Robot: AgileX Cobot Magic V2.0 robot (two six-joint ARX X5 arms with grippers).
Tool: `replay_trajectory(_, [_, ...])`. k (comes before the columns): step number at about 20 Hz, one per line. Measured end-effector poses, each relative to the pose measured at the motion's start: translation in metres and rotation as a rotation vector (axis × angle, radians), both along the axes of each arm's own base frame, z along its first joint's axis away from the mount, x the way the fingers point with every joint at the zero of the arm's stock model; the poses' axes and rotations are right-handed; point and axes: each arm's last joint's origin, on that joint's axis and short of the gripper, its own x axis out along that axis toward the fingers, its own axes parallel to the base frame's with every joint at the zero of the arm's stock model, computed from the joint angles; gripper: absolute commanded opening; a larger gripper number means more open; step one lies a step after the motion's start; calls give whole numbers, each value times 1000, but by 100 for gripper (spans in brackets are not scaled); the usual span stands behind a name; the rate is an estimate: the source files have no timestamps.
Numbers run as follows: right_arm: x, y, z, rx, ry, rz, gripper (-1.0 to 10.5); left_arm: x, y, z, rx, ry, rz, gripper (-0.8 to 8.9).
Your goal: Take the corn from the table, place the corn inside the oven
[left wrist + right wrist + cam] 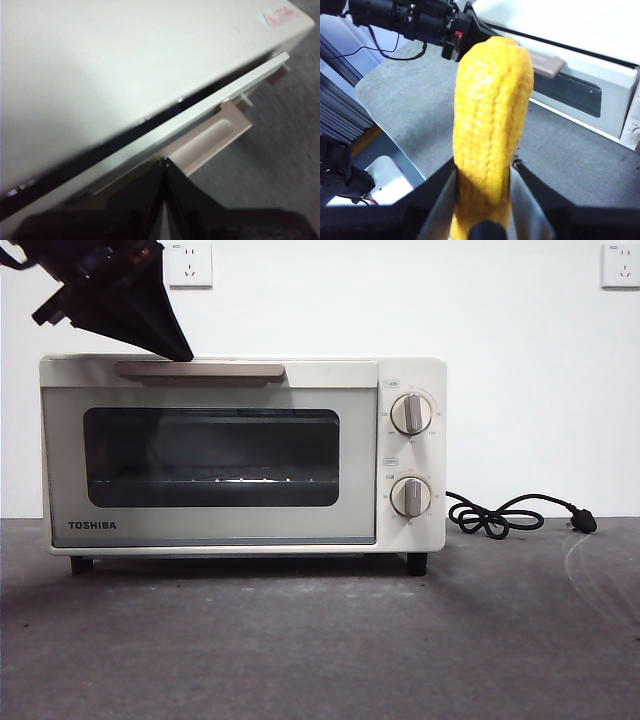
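The cream-white TOSHIBA oven [210,530] stands on the dark grey table [320,650]. My left gripper [180,352] comes down from the upper left, its shut tip resting at the left part of the bar handle [200,370]. In the left wrist view the shut jaws [163,162] meet just behind the handle [215,137], and a dark gap shows along the door's top edge [200,115]. My right gripper [484,169] is shut on the yellow corn [490,125], held in the air in front of the oven [600,75]. The front view shows neither the corn nor the right gripper.
Two round knobs [411,414] sit on the oven's right side. A black power cord [510,515] lies coiled on the table to the oven's right. The left arm [420,22] reaches across at the oven's handle [547,62]. The table's edge [375,115] drops off near the right arm.
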Motion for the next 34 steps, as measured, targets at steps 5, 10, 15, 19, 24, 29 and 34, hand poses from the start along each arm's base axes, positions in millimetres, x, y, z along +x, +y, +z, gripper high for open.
replay_trajectory(5, [0, 0, 1, 6, -4, 0, -12, -11, 1, -6, 28, 129, -38, -5])
replay_trajectory(10, [0, 0, 1, 6, -4, 0, -12, -27, 3, -21, 93, 320, -67, -5])
replay_trajectory(15, [0, 0, 1, 6, -4, 0, -12, -35, 0, -35, 163, 417, -82, -5])
replay_trajectory(19, [0, 0, 1, 6, -4, 0, -12, -47, -8, -27, 193, 369, -112, -5])
replay_trajectory(24, [3, 5, 0, 8, -7, 1, -12, -86, -9, 7, 111, 226, -176, -6])
replay_trajectory(29, [19, 30, -8, 1, -43, 34, -12, -119, 10, 36, 23, 78, -171, -5])
replay_trajectory(34, [40, 74, -23, 5, -159, 110, -12, -152, 35, 56, -17, -89, -83, -5])
